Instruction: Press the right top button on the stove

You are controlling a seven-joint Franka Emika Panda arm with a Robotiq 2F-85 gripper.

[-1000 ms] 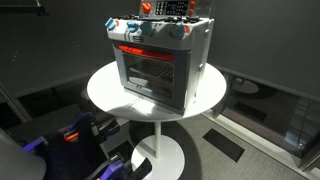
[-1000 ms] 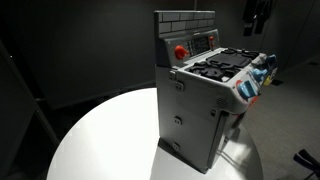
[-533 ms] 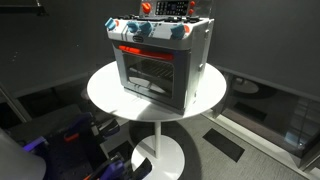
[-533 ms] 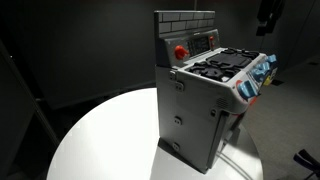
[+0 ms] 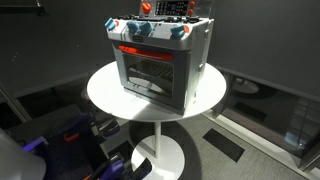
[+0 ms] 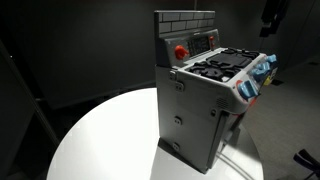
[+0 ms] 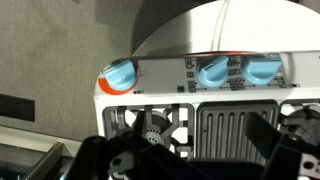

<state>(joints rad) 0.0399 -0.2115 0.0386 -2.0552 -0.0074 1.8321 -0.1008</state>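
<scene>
The stove is a small grey toy oven with a glass door, a red bar handle and blue knobs, and it stands on a round white table. In both exterior views its back panel carries a red button beside a dark display. My gripper hangs dark at the top right, above and beyond the stove's knob side and clear of it. The wrist view looks down on the burner grates and blue knobs. The gripper's fingers stand wide apart, open and empty.
The table stands on a single pedestal with a round base. Blue and purple gear lies on the floor beside it. Dark walls surround the scene.
In an exterior view the gripper has drifted to the right, toward the top right corner, staying above the stove. The stove has not moved.
</scene>
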